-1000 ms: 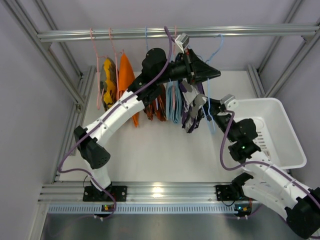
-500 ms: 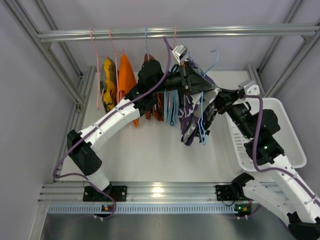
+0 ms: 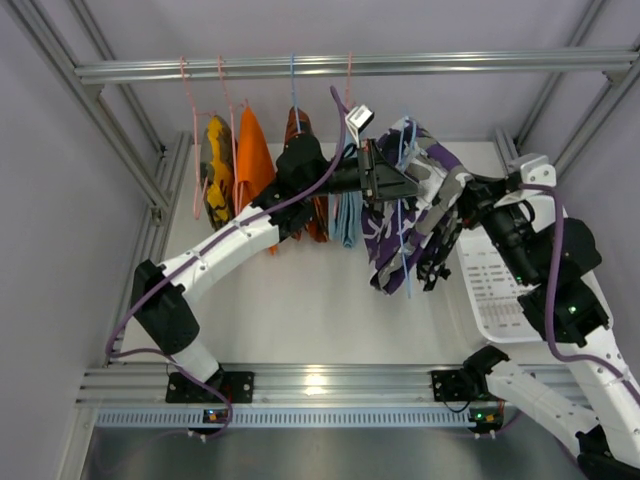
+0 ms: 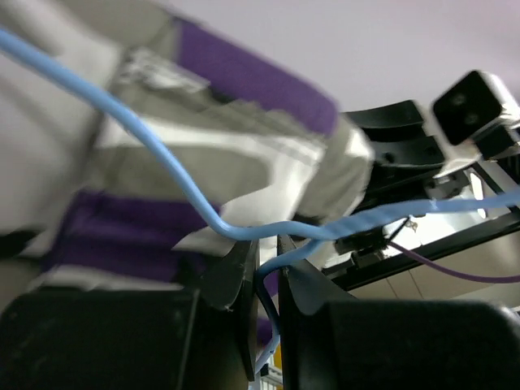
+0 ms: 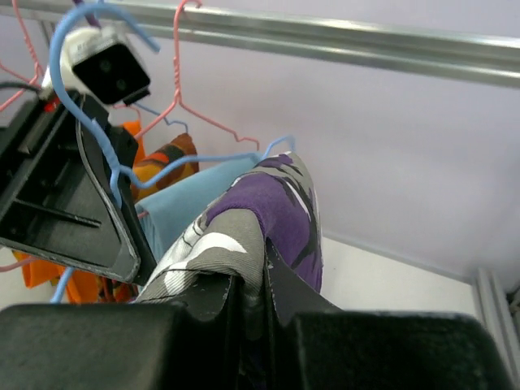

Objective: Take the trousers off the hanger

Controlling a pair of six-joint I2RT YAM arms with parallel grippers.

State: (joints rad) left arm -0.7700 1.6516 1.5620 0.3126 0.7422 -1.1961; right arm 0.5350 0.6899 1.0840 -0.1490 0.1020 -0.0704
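The camouflage trousers (image 3: 400,240) hang in mid-air off the light-blue wire hanger (image 3: 404,215), between the two arms. My left gripper (image 3: 405,187) is shut on the hanger's wire (image 4: 272,288), seen close in the left wrist view with the trousers (image 4: 203,162) draped behind. My right gripper (image 3: 470,190) is shut on a fold of the trousers (image 5: 260,215) and holds that end up to the right, near the basket. The hanger's hook (image 5: 81,32) shows off the rail in the right wrist view, beside the left gripper (image 5: 122,236).
A metal rail (image 3: 350,66) runs across the top with pink hangers (image 3: 188,110), orange-and-black garments (image 3: 235,160) and a plain light-blue garment (image 3: 347,215) hanging from it. A white basket (image 3: 575,320) stands at the right. Frame posts line both sides.
The right gripper has pulled the trousers up and to the right, toward the basket. The left gripper has drawn the hanger down and off the rail area; the trousers now spread between both grippers.
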